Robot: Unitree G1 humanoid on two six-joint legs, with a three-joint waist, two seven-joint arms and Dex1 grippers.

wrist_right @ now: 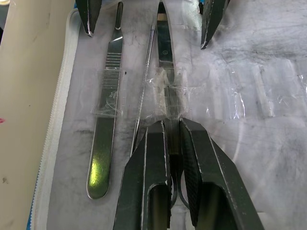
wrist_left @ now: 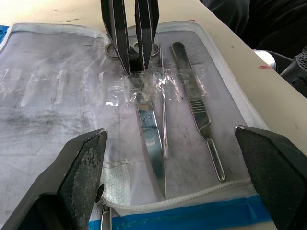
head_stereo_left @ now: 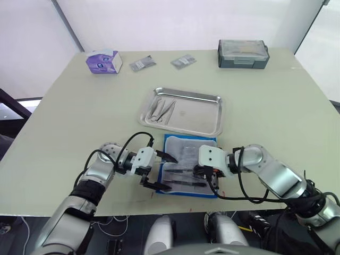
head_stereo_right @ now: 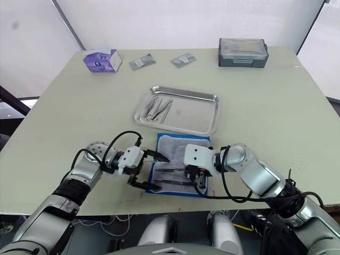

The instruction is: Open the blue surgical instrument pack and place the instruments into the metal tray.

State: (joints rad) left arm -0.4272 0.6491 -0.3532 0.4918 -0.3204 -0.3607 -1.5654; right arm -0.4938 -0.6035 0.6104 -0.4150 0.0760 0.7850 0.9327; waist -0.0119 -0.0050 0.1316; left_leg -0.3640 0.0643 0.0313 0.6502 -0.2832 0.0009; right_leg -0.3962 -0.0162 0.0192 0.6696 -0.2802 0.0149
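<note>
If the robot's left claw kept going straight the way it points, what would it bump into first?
Probably the right gripper. The left gripper, open over the blue surgical instrument pack, points straight at it, the right one pinching the scissors. Depth is unclear.

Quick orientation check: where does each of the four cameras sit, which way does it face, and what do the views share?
Left eye, right eye: head stereo pair, looking down over both arms at the beige table, shiny steel tray and opened blue pack.
Left wrist: looks along the open left end effector at the slim steel instruments.
Right wrist: looks along the right end effector, closed on the scissors.
Shared: each wrist view shows the other end effector.
</note>
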